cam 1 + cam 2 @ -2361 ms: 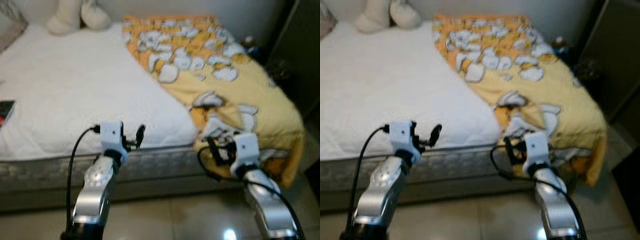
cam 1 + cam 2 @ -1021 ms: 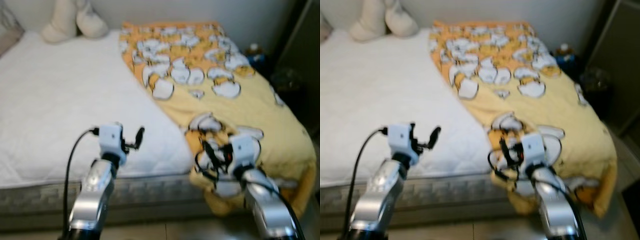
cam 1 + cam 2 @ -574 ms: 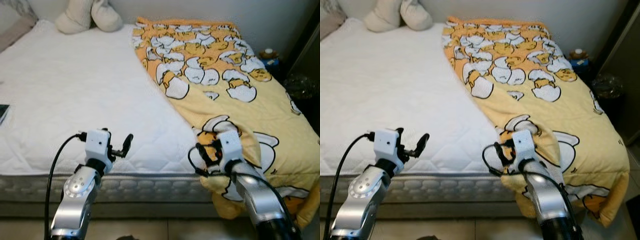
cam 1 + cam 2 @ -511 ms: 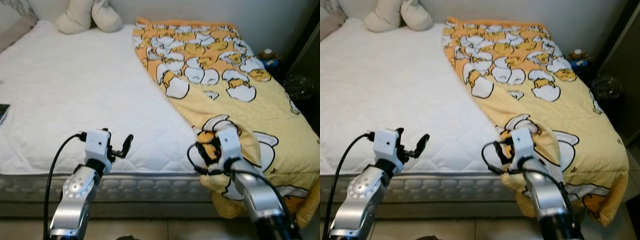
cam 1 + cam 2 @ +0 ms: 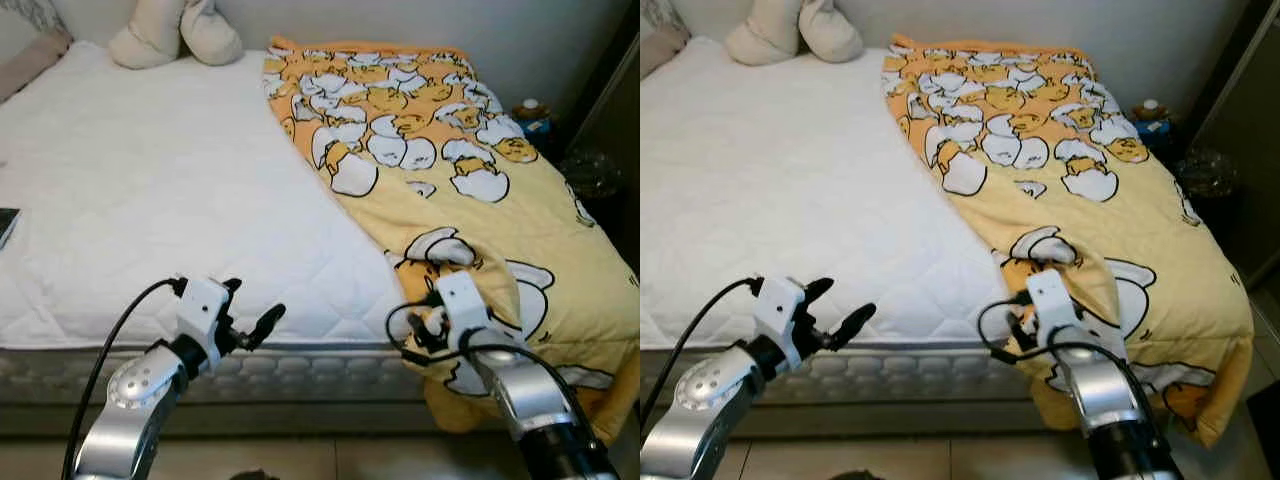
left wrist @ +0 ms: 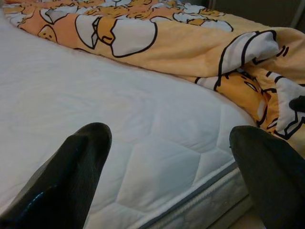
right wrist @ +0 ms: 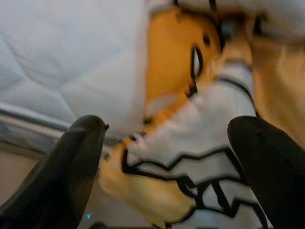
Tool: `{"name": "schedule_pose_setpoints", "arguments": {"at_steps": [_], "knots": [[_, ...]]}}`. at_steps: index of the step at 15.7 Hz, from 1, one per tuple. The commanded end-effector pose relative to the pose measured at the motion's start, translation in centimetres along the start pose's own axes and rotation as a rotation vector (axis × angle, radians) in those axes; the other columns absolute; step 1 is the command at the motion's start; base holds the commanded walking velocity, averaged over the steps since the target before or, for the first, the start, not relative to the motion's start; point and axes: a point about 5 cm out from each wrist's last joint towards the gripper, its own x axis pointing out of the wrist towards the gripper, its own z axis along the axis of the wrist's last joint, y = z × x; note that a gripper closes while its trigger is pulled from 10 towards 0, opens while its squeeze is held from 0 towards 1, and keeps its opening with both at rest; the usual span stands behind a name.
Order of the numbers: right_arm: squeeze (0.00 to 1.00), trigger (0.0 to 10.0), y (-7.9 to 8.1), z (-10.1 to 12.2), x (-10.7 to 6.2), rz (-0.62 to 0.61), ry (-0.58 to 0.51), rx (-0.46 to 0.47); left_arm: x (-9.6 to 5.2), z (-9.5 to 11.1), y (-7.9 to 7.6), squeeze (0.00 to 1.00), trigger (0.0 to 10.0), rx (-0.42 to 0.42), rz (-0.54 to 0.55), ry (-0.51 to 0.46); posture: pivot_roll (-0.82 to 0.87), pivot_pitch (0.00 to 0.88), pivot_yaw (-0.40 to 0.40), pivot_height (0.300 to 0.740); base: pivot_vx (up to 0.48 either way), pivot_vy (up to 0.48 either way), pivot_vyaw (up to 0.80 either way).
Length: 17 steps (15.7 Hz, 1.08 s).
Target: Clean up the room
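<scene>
Your right hand [image 7: 164,143] is hovering wide open over the yellow blanket [image 5: 480,215] at four o'clock; your left hand [image 6: 167,157] is gaping over the bed [image 5: 150,200].

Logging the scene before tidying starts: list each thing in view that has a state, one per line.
blanket: spread over the bed's right half, corner bunched at the foot
mattress: bare on the left half
cushions: piled at the head
left gripper: open, over the mattress edge
right gripper: open, at the bunched corner

blanket [image 7: 190,143]: blurred in right wrist view | dark flat object [image 5: 5,224]: cut by edge, unidentifiable | pillow [image 5: 30,62]: cropped
</scene>
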Motion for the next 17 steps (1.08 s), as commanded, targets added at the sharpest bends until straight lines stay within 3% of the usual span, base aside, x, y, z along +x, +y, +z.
{"name": "schedule_pose_setpoints", "arguments": {"at_steps": [1, 3, 7, 9, 12, 14, 16, 17], "knots": [[0.06, 10.0, -0.7, -0.4, 0.8, -0.024, 0.016, 0.063, 0.1, 0.4, 0.3, 0.00, 10.0, 0.001, -0.013, -0.009, -0.04, 0.000, 0.037, 0.740, 0.000, 0.000, 0.00], [0.00, 10.0, -0.5, -0.1, 2.2, 0.036, -0.010, 0.187, 0.2, 0.5, 0.3, 0.00, 10.0, 0.000, -0.073, 0.002, -0.04, 0.000, 0.047, 0.740, 0.000, 0.000, 0.00], [0.00, 10.0, -1.4, 0.5, 3.4, 0.020, 0.032, 0.157, 0.3, 0.5, 0.1, 0.00, 10.0, 0.004, -0.139, 0.018, -0.03, 0.000, 0.051, 0.740, 0.000, 0.000, 0.00], [0.00, 10.0, -2.1, 0.3, 3.7, -0.027, 0.073, 0.070, 0.2, 0.6, 0.0, 0.00, 10.0, 0.004, -0.148, 0.017, -0.02, 0.000, 0.049, 0.740, 0.000, 0.000, 0.00], [0.00, 10.0, -2.4, -0.2, 3.7, -0.048, 0.104, 0.034, 0.1, 0.8, 0.0, 0.00, 10.0, 0.010, -0.155, 0.017, -0.02, 0.000, 0.045, 0.740, 0.000, 0.000, 0.00], [0.00, 7.3, -2.3, -0.5, 3.8, -0.039, 0.117, 0.044, -0.2, 1.0, -0.3, 0.00, 10.0, -0.019, -0.205, 0.014, -0.01, 0.000, 0.044, 0.740, 0.000, 0.000, 0.00], [0.00, 1.7, -2.3, -1.0, 3.7, -0.032, 0.132, 0.065, -0.7, 1.0, -0.9, 0.00, 10.0, -0.051, -0.303, 0.037, -0.01, 0.000, 0.046, 0.740, 0.000, 0.000, 0.00], [0.00, 0.7, -2.6, -1.3, 3.6, -0.038, 0.136, 0.089, -1.0, 0.9, -1.2, 0.00, 10.0, -0.067, -0.358, 0.063, -0.01, 0.000, 0.046, 0.740, 0.000, 0.000, 0.00]]}}
